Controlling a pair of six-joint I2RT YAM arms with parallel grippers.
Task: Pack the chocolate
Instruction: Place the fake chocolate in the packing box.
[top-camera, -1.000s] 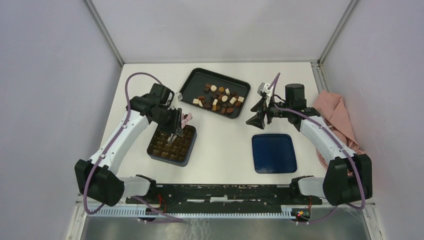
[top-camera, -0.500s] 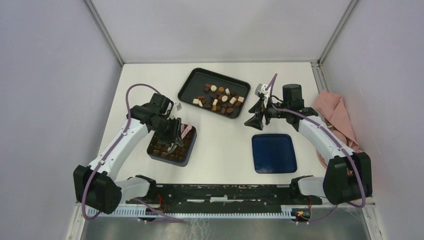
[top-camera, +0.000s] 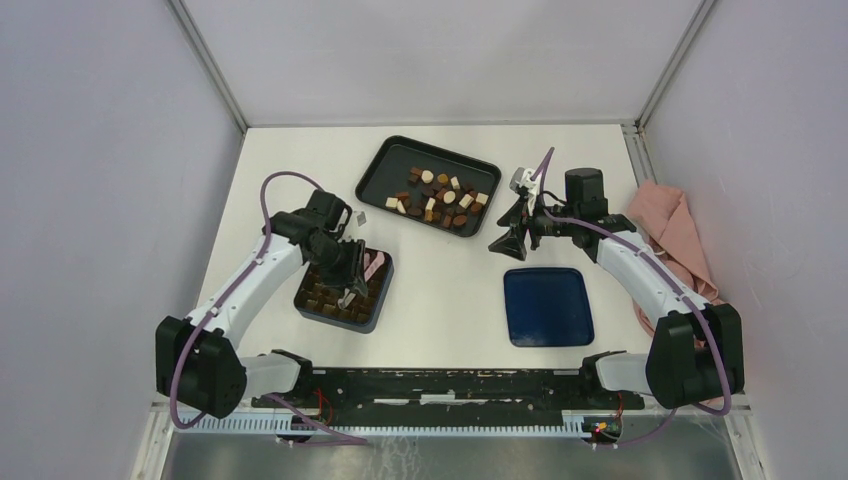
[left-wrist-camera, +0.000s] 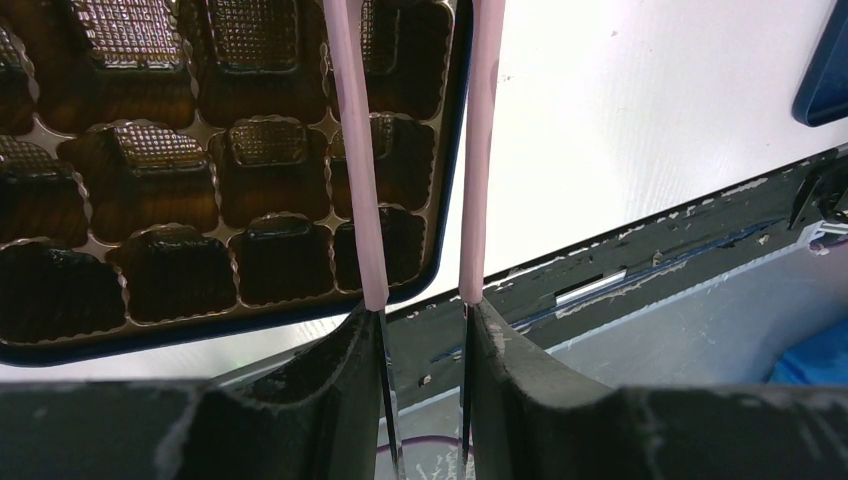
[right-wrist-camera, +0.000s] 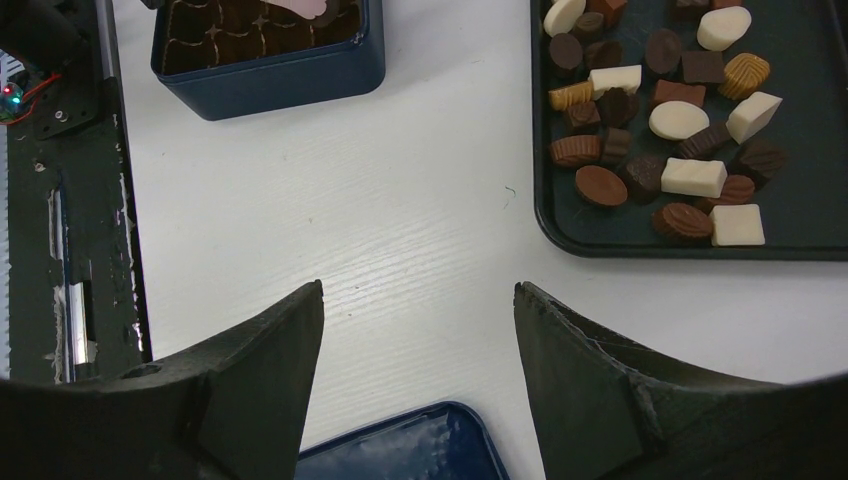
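Note:
The chocolate (top-camera: 440, 198) lies as many small brown and cream pieces in the black tray (top-camera: 385, 165), and it also shows in the right wrist view (right-wrist-camera: 660, 120). My left gripper (top-camera: 348, 284) hangs over the dark compartment box (top-camera: 340, 322) and is shut on the pink tweezers (left-wrist-camera: 345, 150), one tweezer arm against each finger (left-wrist-camera: 422, 310). The tweezer arms run out of the top of the left wrist view. The box compartments (left-wrist-camera: 200, 170) seen there look empty. My right gripper (top-camera: 510, 240) stands open over bare table (right-wrist-camera: 418, 290), between the tray and the blue lid.
A blue lid (top-camera: 547, 306) lies flat at the near right, its corner just under my right fingers (right-wrist-camera: 400, 445). A pink cloth (top-camera: 675, 235) is bunched against the right wall. The black arm mount (top-camera: 440, 385) runs along the near edge.
My left gripper has moved toward the near side of the box with the tweezers, lower over the compartments. The right arm has barely shifted.

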